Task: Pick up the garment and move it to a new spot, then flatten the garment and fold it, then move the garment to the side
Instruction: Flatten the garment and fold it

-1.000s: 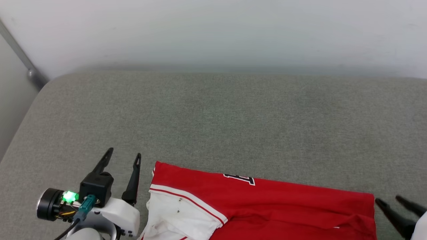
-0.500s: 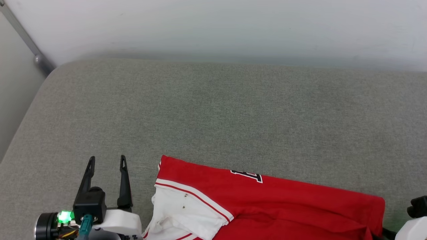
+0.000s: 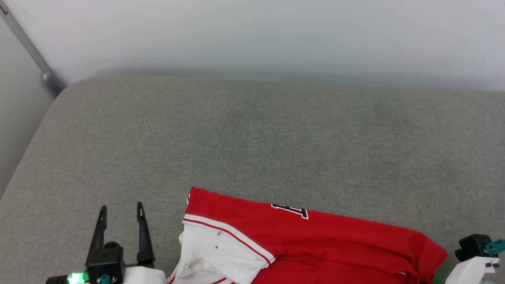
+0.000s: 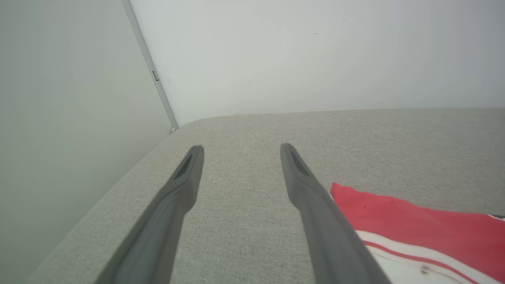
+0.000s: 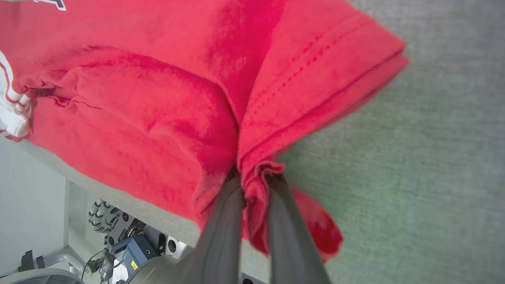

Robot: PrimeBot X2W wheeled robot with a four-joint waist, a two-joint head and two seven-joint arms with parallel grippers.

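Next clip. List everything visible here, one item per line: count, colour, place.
garment: one, red with a white sleeve, at the padded surface's near edge.
padded surface: one, grey fabric, under the garment.
wall: one, white, behind the surface.
metal strip: one, grey, on the wall at far left.
blue box: one, blue, below the surface's edge in the right wrist view.
wheel: one, dark and treaded, beside the blue box.
left gripper: one, dark fingers, open and empty, left of the garment.
right gripper: one, dark fingers, shut on the garment's bunched red edge.
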